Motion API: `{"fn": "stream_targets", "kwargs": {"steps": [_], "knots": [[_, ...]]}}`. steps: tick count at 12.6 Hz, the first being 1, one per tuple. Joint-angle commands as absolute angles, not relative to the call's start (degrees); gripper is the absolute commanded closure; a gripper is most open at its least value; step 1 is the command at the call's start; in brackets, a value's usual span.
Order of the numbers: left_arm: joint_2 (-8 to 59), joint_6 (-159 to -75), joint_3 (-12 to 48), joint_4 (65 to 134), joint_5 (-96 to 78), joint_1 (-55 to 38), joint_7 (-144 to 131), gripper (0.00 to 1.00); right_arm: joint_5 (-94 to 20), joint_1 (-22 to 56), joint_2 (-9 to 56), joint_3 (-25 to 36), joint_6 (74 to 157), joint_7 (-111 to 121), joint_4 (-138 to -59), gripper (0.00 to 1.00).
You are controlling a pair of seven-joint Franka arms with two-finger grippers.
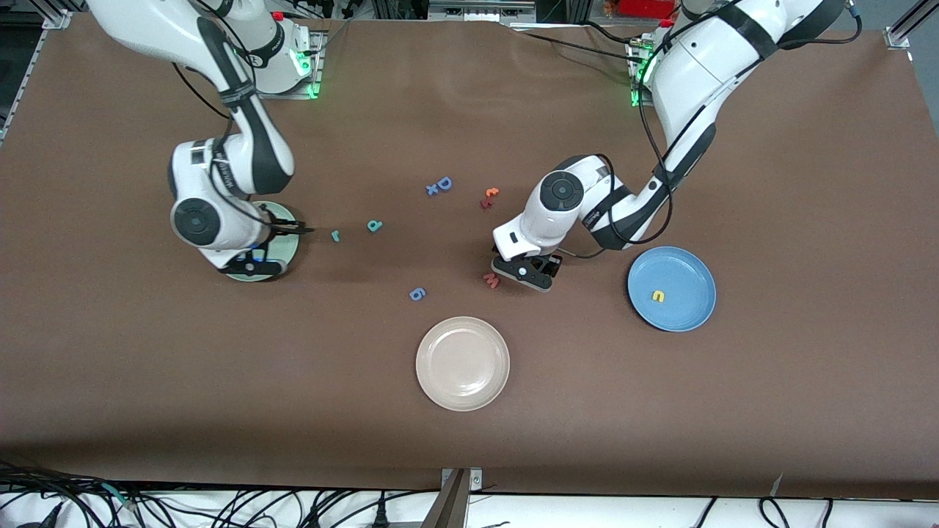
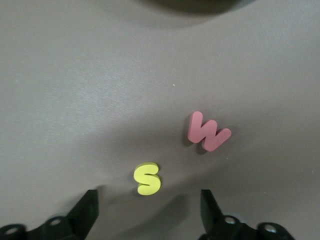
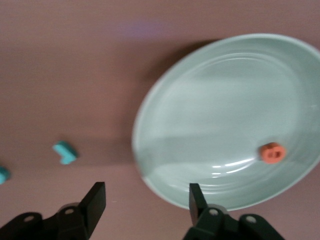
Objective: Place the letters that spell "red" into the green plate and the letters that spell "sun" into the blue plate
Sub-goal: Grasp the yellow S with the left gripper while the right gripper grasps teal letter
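Two arms sorting toy letters into plates
Left gripper (image 2: 147, 202), jaws parted and empty, is hovering over the yellow "s" (image 2: 147, 179) beside the pink "w" (image 2: 207, 132), centre frame; right gripper (image 3: 145, 197), jaws released, is hanging over the green plate (image 3: 200, 115) holding the orange "e" (image 3: 272, 153); the blue plate (image 1: 689, 264), lower right, is carrying a yellow letter (image 1: 658, 296)

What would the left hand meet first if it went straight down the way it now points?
Probably the small yellow foam "s", lying between the open left hand's fingers; the pink "w" sits just outside that line.
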State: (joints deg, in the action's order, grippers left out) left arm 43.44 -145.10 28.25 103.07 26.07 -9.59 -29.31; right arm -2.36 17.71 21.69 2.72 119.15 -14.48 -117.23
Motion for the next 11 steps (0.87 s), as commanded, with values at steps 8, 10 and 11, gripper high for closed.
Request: {"fn": "stream_targets", "kwargs": {"steps": [8,10,11], "knots": [[44.9,-146.7,26.5,100.6,33.9,-8.2,-30.1,1.0,-4.2,17.5,28.0,-3.4,128.8,-22.9,-117.0,0.5],[44.0,-146.1,26.8,100.6,33.9,-6.3,-29.7,1.0,-4.2,17.6,28.4,-3.5,129.1,-22.8,-116.9,0.51],[43.5,-145.8,27.2,100.9,34.0,-4.8,-29.6,1.0,-4.2,17.6,28.6,-3.9,129.8,-22.8,-116.9,0.51]]}}
